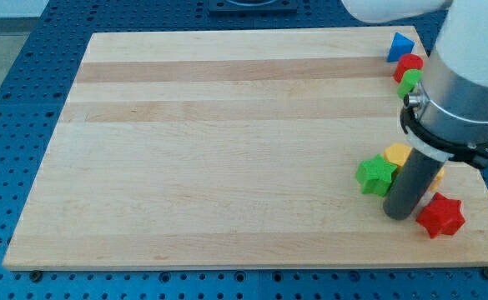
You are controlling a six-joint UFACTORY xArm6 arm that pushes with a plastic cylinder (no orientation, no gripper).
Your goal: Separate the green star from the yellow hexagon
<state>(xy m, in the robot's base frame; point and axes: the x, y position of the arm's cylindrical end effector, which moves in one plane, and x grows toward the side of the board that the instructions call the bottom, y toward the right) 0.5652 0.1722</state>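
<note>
The green star [375, 175] lies on the wooden board [227, 142] at the view's lower right. The yellow hexagon [398, 154] touches it on its upper right and is partly hidden by my rod. My tip [399, 215] rests on the board just below and right of the green star, close to it, with the red star [440, 216] on its right.
A blue triangular block [400, 46], a red block [409, 63] and a green block [409, 82] stand in a line by the board's upper right edge. The arm's white body [469, 75] covers the right edge. Another yellow block shows slightly behind the rod.
</note>
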